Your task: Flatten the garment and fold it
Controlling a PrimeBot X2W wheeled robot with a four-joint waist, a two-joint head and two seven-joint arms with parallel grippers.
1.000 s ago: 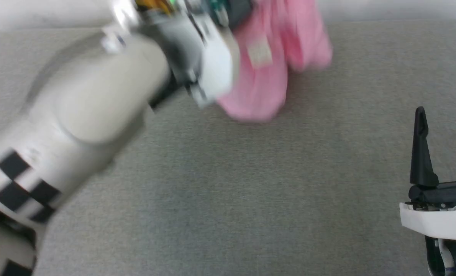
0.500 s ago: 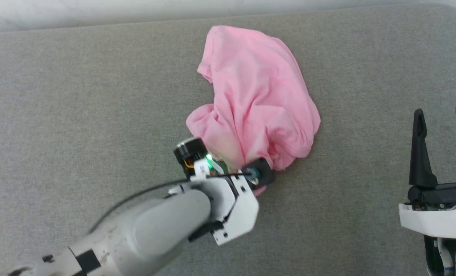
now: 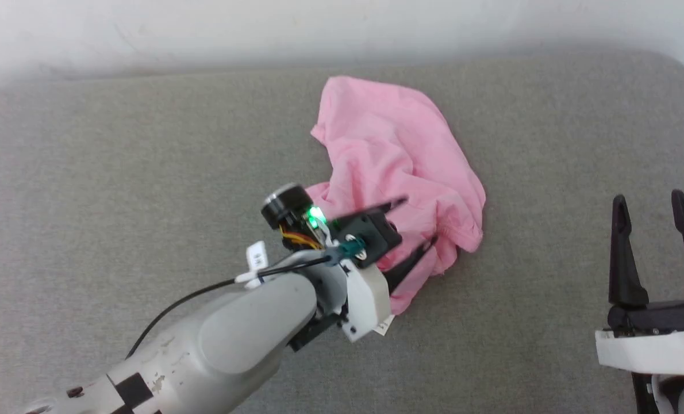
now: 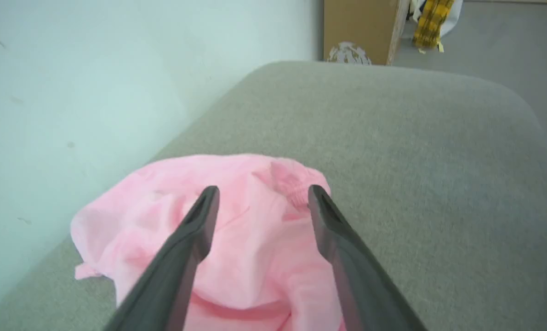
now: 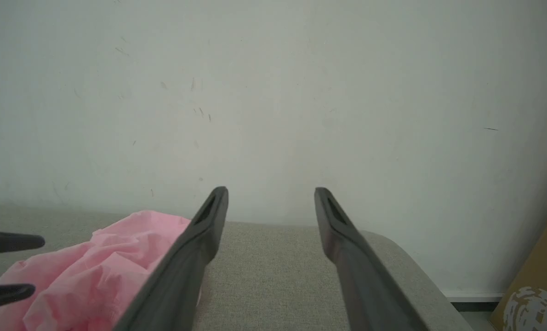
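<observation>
Item count: one pink garment. Two grippers, the left gripper and the right gripper, each with two dark fingers, four in total. One grey pad. One pale wall. One brown box. One black cable and one green light, both on the left arm.

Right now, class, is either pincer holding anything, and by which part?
Nothing is held. The left pincer stands open over the crumpled light-pink cloth garment; the right pincer is open, apart from it.
</observation>
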